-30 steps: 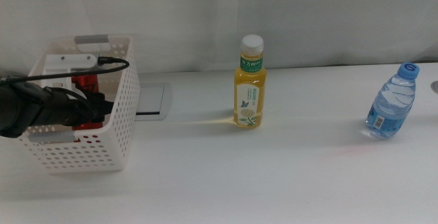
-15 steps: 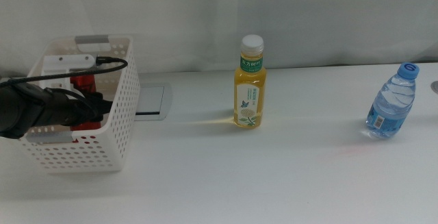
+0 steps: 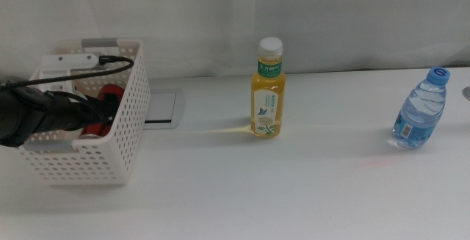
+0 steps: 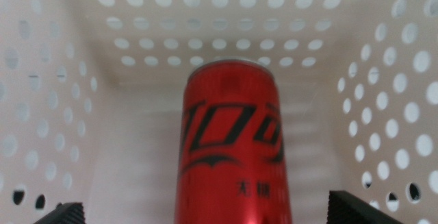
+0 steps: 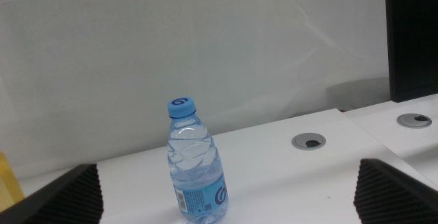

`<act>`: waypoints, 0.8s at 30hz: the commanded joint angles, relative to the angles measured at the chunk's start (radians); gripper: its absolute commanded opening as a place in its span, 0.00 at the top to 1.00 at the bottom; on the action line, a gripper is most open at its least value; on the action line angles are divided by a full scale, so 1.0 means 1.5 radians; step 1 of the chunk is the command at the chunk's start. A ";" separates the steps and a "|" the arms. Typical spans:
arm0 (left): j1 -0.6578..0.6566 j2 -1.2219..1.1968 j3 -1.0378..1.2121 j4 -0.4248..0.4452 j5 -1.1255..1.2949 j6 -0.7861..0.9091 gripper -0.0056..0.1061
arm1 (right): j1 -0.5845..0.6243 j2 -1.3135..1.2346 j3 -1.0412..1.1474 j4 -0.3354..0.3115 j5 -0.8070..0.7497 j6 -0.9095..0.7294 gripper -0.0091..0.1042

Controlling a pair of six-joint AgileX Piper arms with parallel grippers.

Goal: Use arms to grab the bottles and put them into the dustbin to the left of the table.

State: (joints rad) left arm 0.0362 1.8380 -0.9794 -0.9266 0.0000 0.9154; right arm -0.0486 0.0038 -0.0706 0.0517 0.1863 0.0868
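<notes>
The left claw point(image 4: 198, 214) sat spread inside the dustbin point(image 3: 125, 133), the red can point(image 4: 233, 145) loose between its jaws. Pulling out carelessly could snag the basket. Rightward, the yellow bottle point(image 3: 268, 89) and water bottle point(image 3: 420, 111) stood on the surface point(image 3: 294, 188); the right claw point(image 5: 226, 200) waited spread.

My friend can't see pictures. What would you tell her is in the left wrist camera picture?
A slim red soda can fills the middle, inside the white dustbin with its hole-dotted walls around it. The left gripper shows only two dark jaw tips, spread wide on either side of the can.
</notes>
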 commanded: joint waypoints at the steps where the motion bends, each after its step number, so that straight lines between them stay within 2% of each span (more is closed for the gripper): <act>1: 0.002 -0.013 -0.004 -0.003 -0.008 -0.008 0.12 | -0.007 -0.022 0.004 -0.004 -0.002 -0.005 0.01; 15: 0.002 -0.070 -0.021 0.001 -0.012 -0.005 0.12 | -0.007 -0.022 0.004 -0.004 -0.002 -0.005 0.01; 24: 0.002 -0.175 -0.052 0.001 0.037 -0.005 0.12 | -0.007 -0.022 0.004 -0.003 -0.002 -0.005 0.01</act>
State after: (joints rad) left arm 0.0362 1.6080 -1.0517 -0.9251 0.0350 0.9128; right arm -0.0486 0.0038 -0.0706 0.0517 0.1863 0.0824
